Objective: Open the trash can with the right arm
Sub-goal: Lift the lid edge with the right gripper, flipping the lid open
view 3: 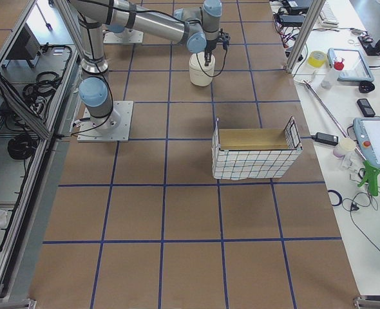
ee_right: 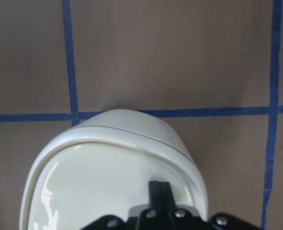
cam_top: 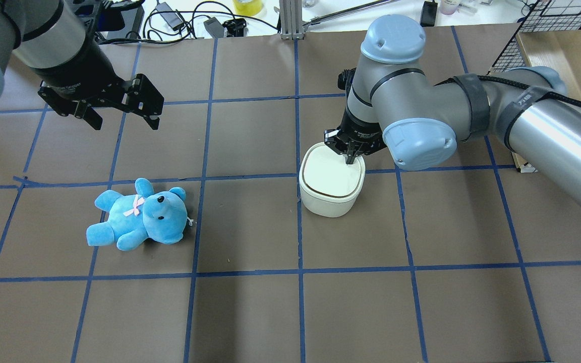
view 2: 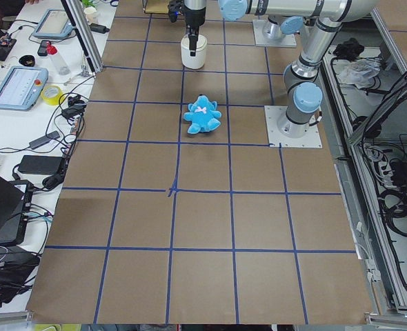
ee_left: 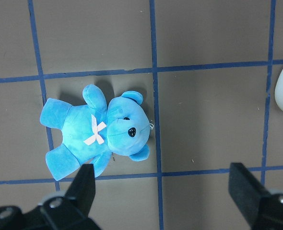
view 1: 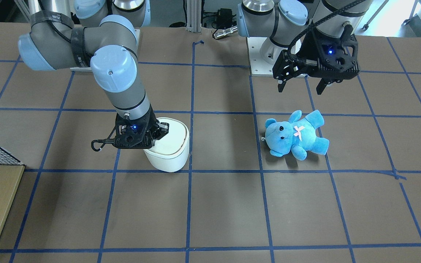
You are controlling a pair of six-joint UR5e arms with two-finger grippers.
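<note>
**Front-facing view.** We find the trash can (view 1: 170, 155) upright on the worktop (view 1: 225, 212), at about 8 o'clock from frame centre. The right gripper (view 1: 158, 132) is over its lid (view 1: 177, 136). A blue teddy bear (view 1: 296, 135) lies at the can's 3 o'clock, well apart. The left gripper (view 1: 301, 87) hangs at the bear's 12 o'clock, spread wide and holding nothing.

**Overhead view.** The right gripper's fingers are drawn together, grip nothing, and point down at the lid's 1 o'clock corner. The lid lies flat.

**Side views.** The can and gripper are too small here for us to add anything.

**Left wrist view.** The jaws stand wide apart above the bear.

**Right wrist view.** The closed fingers (ee_right: 159, 191) sit at 6 o'clock, on or just above the lid; we cannot confirm contact. The visible seam is shut.

**Assessment.** We judge the approach complete. The opening itself is not yet done.
</note>
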